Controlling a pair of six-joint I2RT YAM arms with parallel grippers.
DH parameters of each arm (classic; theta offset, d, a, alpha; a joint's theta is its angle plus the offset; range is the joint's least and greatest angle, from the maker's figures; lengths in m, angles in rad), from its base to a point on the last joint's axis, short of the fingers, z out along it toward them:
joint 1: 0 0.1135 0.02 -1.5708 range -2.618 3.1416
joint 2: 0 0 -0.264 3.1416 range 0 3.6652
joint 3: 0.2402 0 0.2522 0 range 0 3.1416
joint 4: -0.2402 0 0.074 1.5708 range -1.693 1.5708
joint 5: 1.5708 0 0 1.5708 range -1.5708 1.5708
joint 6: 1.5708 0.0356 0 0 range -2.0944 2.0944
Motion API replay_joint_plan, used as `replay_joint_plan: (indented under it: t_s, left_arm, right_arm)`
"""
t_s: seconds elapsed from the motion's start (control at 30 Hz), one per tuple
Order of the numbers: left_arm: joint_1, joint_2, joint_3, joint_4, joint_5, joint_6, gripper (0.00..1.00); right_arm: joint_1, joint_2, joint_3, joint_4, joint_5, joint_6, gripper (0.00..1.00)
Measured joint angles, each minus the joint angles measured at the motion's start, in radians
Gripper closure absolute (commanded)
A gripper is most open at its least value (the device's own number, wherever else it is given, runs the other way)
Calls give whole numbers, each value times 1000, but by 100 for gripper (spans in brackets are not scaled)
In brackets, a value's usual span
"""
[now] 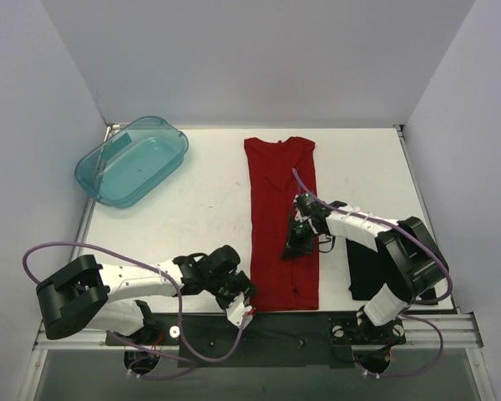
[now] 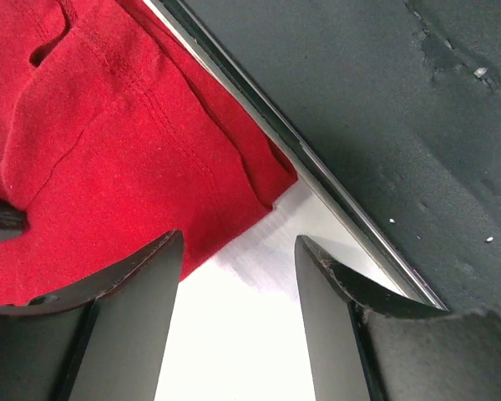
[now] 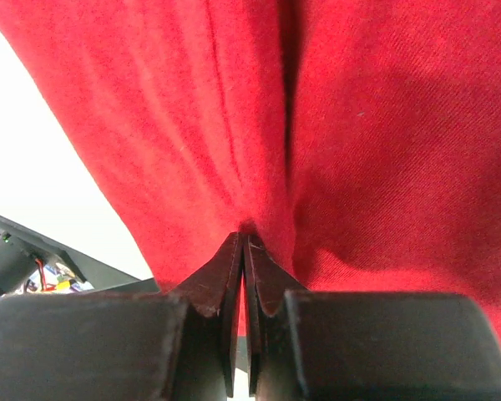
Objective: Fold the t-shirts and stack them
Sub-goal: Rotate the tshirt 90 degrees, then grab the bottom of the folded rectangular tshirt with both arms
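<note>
Red t-shirt pinched by right end effector (jaws closed).

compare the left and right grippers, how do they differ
The left gripper is open, bare table between its fingers; the right gripper is shut on a pinch of the red t-shirt. The left gripper sits at the shirt's near left corner, the right gripper partway up its right half. Both are down at the same shirt.
</note>
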Motion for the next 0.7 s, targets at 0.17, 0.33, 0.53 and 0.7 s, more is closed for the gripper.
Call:
replay_joint_plan:
  t_s: [0.17, 0.33, 0.53, 0.7]
  left_arm:
    - [-2, 11, -3, 35, 11, 1, 31]
    - [-22, 19, -11, 85, 16, -15, 30]
    - [-36, 42, -16, 143, 33, -47, 33]
    - [-42, 74, -22, 219, 20, -57, 56]
  right_arm:
    - [0, -80, 26, -97, 14, -7, 75]
    - [-9, -300, -11, -251, 79, 0, 50]
    - [-23, -502, -254, -368, 109, 52, 45]
    - [-29, -476, -370, -346, 95, 100, 63]
